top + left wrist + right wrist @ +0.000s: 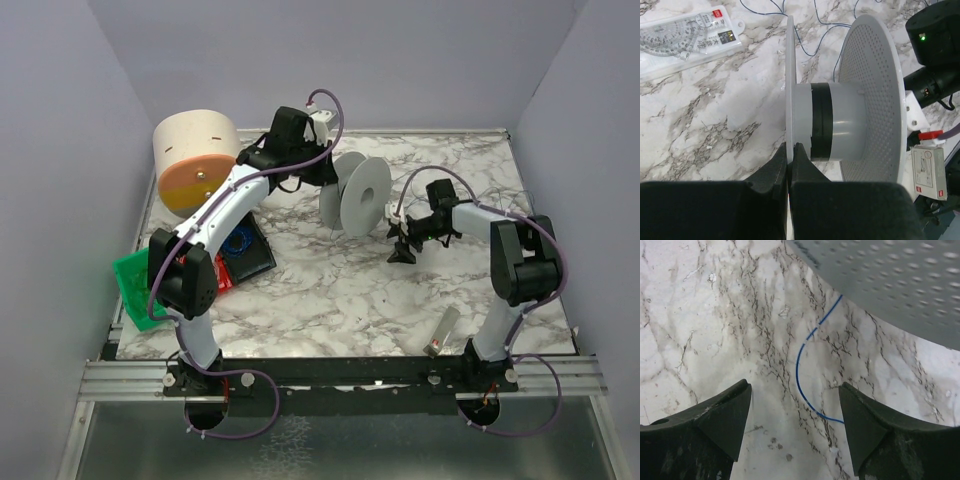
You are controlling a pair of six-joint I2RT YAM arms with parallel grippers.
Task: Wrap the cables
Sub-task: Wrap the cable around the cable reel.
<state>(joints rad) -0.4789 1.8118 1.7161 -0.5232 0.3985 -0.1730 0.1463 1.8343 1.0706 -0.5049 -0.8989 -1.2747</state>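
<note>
Cable (797, 372) lies mostly loose on the marble table (715, 315) just beside the spool (845, 125). Only a dark band round the hub looks wound, so most of the wrapping seems left. Meanwhile the left gripper (789, 156) pinches the spool's near flange, and the right gripper (795, 400) hangs wide open over the slack.

Lab test cell, plain walls (60, 150), marble-patterned table (330, 290)

Marble tabletop (330, 290) is seen w/ a beige drum (195, 160) at 10 o'clock, green tray (135, 280) at 8, small box (445, 330) at 5. Thin cable (802, 365) is laid loose by the white spool (362, 195) near ctr.
</note>
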